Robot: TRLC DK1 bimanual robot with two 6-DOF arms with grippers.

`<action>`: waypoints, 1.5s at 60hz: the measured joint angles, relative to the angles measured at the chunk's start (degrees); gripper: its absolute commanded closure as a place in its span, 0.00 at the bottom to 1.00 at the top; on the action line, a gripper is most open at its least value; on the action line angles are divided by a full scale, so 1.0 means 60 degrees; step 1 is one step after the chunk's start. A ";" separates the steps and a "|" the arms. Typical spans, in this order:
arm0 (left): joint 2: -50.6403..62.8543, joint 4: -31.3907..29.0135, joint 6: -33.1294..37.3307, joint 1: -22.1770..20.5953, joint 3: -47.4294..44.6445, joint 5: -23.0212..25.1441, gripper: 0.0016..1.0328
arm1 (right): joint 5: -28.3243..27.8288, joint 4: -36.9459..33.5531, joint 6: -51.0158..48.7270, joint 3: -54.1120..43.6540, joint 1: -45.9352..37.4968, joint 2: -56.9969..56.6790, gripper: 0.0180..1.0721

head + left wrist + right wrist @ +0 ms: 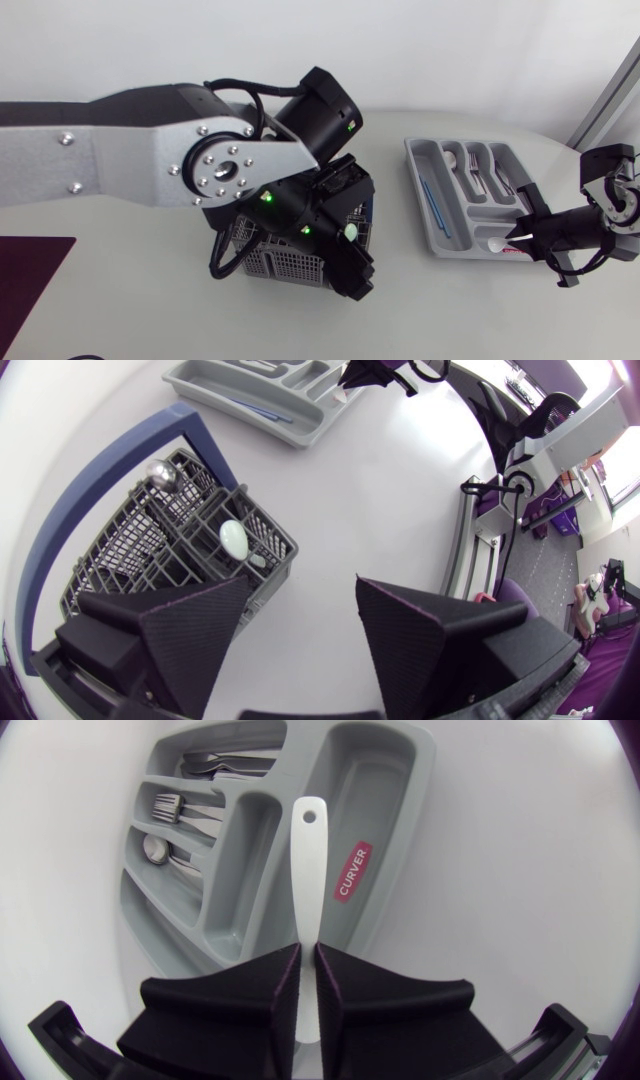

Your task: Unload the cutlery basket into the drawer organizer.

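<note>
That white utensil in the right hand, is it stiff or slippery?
Probably stiff and light: the white utensil looks like thin plastic and juts straight from the right hand without sagging. Its smooth, narrow handle could pivot in the grip.

Robotics lab: left arm (110, 150), right arm (570, 228), cutlery basket (283, 262) on white table (470, 310).

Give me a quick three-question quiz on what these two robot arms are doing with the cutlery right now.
1. True or false: the left gripper is shut on a fork.
2. What does the right gripper hold? A) a white utensil B) a metal knife C) nothing
3. Which side's arm, left or right, is over the cutlery basket?

Key: 1 false, its fingers stand open and hold nothing. 2 A. 3 left.
</note>
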 measured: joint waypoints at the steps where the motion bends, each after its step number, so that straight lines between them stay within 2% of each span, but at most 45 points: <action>1: 0.0000 0.0000 0.0000 0.0004 -0.0007 0.0000 0.16 | -0.0004 0.0000 0.0025 0.0029 -0.0007 0.0055 0.95; 31: 0.0000 0.0066 0.0073 0.0113 -0.0124 0.0004 0.16 | 0.0084 0.0521 0.0488 0.0368 -0.0295 0.0754 0.93; 37: -0.0004 0.0066 0.0073 0.0113 -0.0171 0.0004 0.16 | 0.0084 0.0525 0.0488 0.0503 -0.0510 0.0980 0.75; 38: -0.0007 0.0066 0.0073 0.0113 -0.0171 0.0004 0.16 | 0.0084 0.0521 0.0484 0.0543 -0.0561 0.1013 0.68; 42: -0.0011 0.0069 0.0073 0.0113 -0.0186 0.0004 0.16 | -0.0087 0.0532 0.0477 0.0648 -0.0699 0.1093 0.51; 51: -0.0015 0.0069 0.0073 0.0102 -0.0186 0.0004 0.16 | -0.0816 0.0525 0.0368 0.1107 -0.0918 0.1636 0.44; 58: -0.0015 0.0073 0.0073 0.0106 -0.0189 0.0004 0.16 | -0.1027 0.0499 0.0149 0.1198 -0.0936 0.1810 0.41; 67: -0.0022 0.0073 0.0073 0.0106 -0.0189 0.0004 0.16 | -0.1184 0.0648 -0.0463 0.1089 -0.0852 0.1359 0.21; 79: -0.0463 0.0073 0.0066 0.0346 -0.0186 0.0004 0.16 | -0.1275 0.0637 -0.2197 0.1045 0.0565 0.0087 0.10; 85: -0.0725 0.0073 0.0029 0.0594 -0.0186 0.0004 0.16 | -0.1377 0.0423 -0.3209 0.1042 0.1169 0.0084 0.10; 90: -0.0907 0.0069 0.0007 0.0805 -0.0186 0.0004 0.16 | -0.1439 -0.0011 -0.4692 0.1042 0.1887 0.0073 0.10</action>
